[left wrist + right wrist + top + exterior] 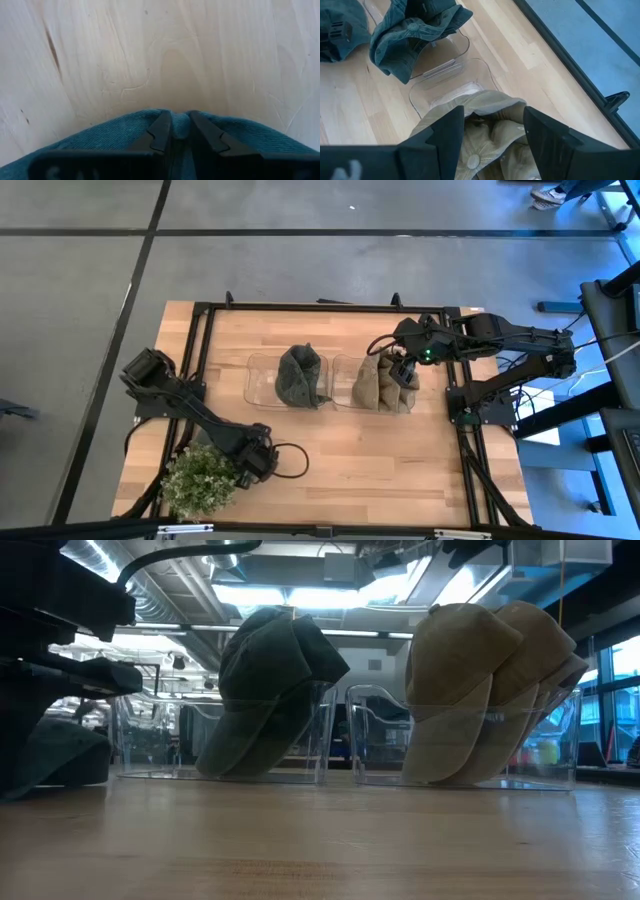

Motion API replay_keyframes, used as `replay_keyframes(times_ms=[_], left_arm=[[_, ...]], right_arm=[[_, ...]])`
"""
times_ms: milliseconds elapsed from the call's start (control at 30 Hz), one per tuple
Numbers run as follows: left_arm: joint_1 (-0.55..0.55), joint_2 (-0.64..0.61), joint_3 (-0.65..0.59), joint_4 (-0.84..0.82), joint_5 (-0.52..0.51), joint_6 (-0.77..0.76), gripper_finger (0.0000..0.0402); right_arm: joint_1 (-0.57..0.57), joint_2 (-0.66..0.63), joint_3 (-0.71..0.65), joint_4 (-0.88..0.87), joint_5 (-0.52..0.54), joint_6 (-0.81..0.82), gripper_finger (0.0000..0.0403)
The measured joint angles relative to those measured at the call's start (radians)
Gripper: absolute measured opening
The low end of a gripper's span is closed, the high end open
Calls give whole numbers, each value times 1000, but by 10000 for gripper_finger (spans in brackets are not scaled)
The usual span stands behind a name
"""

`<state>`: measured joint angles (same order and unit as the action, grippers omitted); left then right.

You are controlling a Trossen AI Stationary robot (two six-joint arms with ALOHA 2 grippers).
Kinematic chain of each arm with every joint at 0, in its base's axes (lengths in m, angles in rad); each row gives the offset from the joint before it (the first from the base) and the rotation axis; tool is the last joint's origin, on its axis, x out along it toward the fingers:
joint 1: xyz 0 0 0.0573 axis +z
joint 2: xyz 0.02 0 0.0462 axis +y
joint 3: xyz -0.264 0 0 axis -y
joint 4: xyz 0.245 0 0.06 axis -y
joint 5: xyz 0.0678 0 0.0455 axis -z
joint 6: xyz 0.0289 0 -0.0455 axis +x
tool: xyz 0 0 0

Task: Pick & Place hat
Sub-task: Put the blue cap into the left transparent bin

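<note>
Because the dark teal fabric cap (pixel 125 142) lies flat on the near-left of the pale wooden worktop (pixel 400 460), the lines below treat it as the hat in play.

Hat in play: the teal cap sits under the left end effector (pixel 172 131), partly hidden in the high view by the arm and by a green leafy plant (pixel 197 480) at the near-left corner.

Left end effector: its two dark fingers (pixel 159 132) are drawn almost together on a raised fold of the cap's cloth, pinching it; a lift looks like the step at hand.

Right end effector (pixel 492 131): partly open, hovering just above the tan fabric caps (pixel 487 132); nothing is between its fingers.

Why the stores stand so: two clear plastic bins (pixel 365 740) sit side by side mid-worktop, the left one holding a dark green cap (pixel 275 680) upright, the right one a stack of tan caps, so sorting by colour seems intended.

Likely goal: the left bin, judged by the matching dark colour.

Edges: the cap is close to the near-left edge and just beside the plant; a black cable loop (pixel 290 460) lies to its right.

Open room: bare wood stretches between the cap and the bins, giving a free path far and to the right.

Risk: the bin's thin wall could catch the brim on entry.
</note>
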<state>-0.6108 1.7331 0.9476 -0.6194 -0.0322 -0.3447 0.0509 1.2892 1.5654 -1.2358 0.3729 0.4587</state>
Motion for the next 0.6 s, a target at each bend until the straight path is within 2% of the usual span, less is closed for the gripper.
replay_keyframes(times_ms=[133, 367, 600], left_arm=[[25, -22, 75, -107, 1, -8, 42], [82, -134, 228, -178, -23, -3, 42], [126, -289, 337, -173, -152, 45, 42]], right_arm=[[0, 0, 0, 0, 0, -11, 206], [0, 0, 0, 2, 0, -23, 206], [0, 0, 0, 1, 0, -23, 206]])
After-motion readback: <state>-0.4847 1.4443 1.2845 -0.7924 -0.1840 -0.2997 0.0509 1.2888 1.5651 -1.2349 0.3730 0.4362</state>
